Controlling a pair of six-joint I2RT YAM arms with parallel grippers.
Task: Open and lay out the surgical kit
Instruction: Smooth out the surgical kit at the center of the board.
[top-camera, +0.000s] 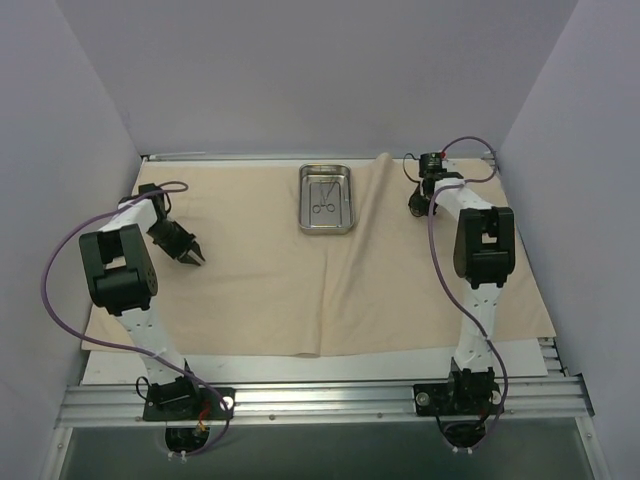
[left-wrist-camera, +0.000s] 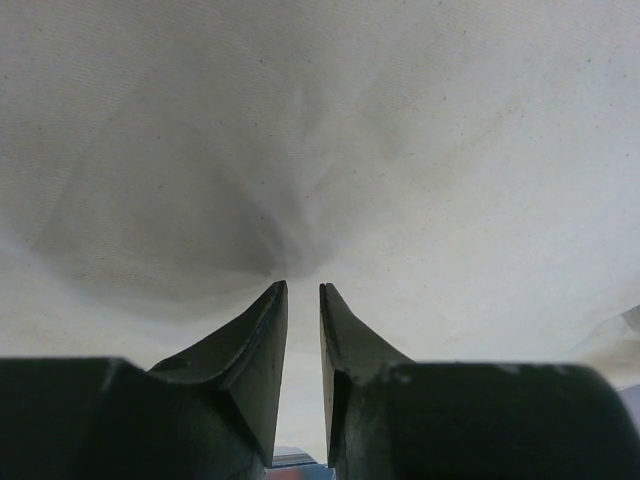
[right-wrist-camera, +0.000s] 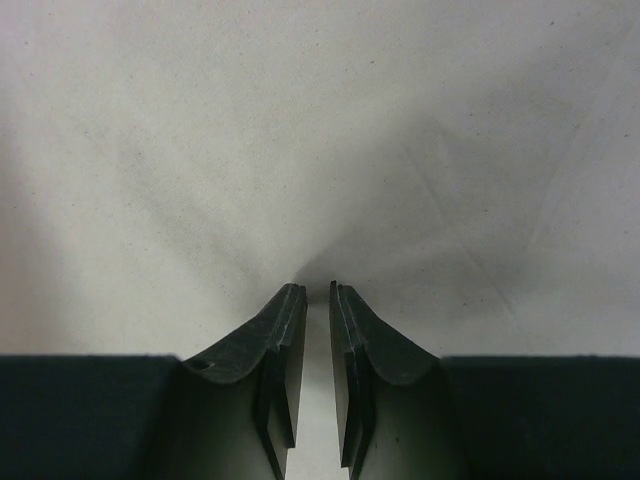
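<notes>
The beige cloth wrap (top-camera: 250, 290) lies spread over the table, with a long fold ridge (top-camera: 355, 260) running from the far edge to the near edge. The steel tray (top-camera: 327, 225) sits on it at the far middle and holds the two thin scissor-like instruments (top-camera: 322, 199). My left gripper (top-camera: 193, 256) is over the cloth's left part. In the left wrist view its jaws (left-wrist-camera: 303, 288) stand a narrow slit apart, and the cloth (left-wrist-camera: 320, 130) puckers at the tips. My right gripper (top-camera: 419, 203) is right of the tray. Its jaws (right-wrist-camera: 318, 290) also nearly meet on tented cloth (right-wrist-camera: 320, 150).
Purple walls (top-camera: 300, 70) close in the table on three sides. A metal rail (top-camera: 330, 400) with both arm bases runs along the near edge. A strip of white table (top-camera: 380, 362) shows in front of the cloth.
</notes>
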